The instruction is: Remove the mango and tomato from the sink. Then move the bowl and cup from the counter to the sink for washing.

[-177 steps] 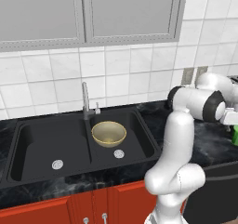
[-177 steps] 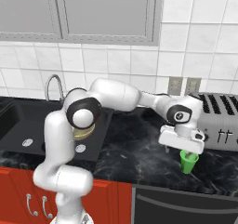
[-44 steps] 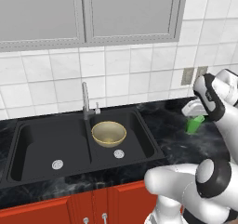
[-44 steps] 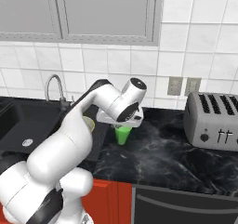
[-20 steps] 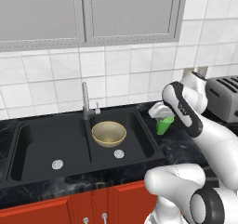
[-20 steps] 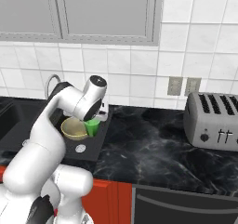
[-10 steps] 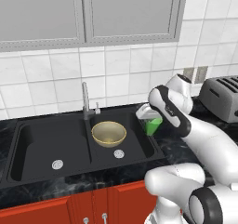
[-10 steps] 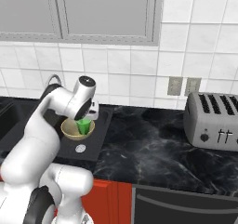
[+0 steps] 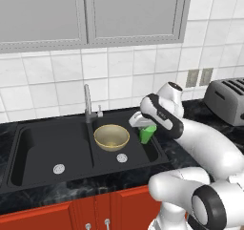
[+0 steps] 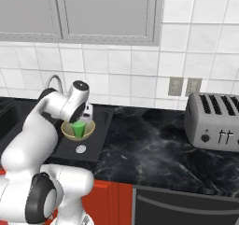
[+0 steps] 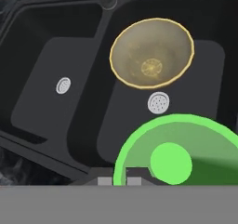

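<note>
Bowl [image 9: 111, 137] in sink [image 9: 43, 148] (right basin); cup [image 9: 147, 134] above.

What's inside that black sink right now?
The right basin of the sink holds the tan bowl, beside a silver drain. The left basin shows just its drain. The green cup, held above, hides part of the right basin floor.

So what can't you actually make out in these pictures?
- Left base view: the robot's hand covers the top of the cup, so the jaws' grip on it is hidden.
- Right base view: the arm blocks most of the sink and part of the bowl.
- Hand view: the cup's near side is hidden behind the grey gripper body.
- The toaster is cut by the left base view's right edge.
</note>
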Robot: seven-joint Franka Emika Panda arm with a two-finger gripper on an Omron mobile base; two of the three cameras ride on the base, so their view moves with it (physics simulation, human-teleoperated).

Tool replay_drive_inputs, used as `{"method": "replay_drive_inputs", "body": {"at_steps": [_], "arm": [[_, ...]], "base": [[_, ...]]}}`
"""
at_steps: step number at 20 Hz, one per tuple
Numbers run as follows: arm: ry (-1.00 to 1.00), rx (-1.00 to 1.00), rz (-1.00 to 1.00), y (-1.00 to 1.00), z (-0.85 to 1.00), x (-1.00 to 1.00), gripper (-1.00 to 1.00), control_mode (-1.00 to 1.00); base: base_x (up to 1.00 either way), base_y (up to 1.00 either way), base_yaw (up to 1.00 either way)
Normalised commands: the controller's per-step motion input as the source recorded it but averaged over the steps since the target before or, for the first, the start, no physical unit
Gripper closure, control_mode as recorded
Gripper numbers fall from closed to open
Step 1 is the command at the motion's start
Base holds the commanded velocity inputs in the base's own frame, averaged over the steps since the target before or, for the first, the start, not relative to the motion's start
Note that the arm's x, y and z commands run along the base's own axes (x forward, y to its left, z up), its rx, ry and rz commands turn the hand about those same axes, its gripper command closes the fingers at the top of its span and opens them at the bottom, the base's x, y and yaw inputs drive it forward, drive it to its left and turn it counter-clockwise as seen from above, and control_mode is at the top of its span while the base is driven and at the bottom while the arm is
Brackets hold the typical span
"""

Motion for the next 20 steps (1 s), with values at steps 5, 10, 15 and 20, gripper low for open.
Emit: {"method": "replay_drive_inputs", "body": {"at_steps": [5,10,15,20], "arm": [[0.11,0.00,0.00,0.20,-0.27,0.20,1.00,-1.00],[0.10,0.01,0.00,0.09,-0.26,0.17,1.00,-1.00],[0.02,0.01,0.00,0.02,-0.24,0.11,1.00,-1.00],[0.00,0.00,0.00,0.00,-0.26,0.09,1.00,-1.00]], "base": [[0.00,0.00,0.00],[0.00,0.00,0.00],[0.00,0.00,0.00],[0.00,0.00,0.00]]}}
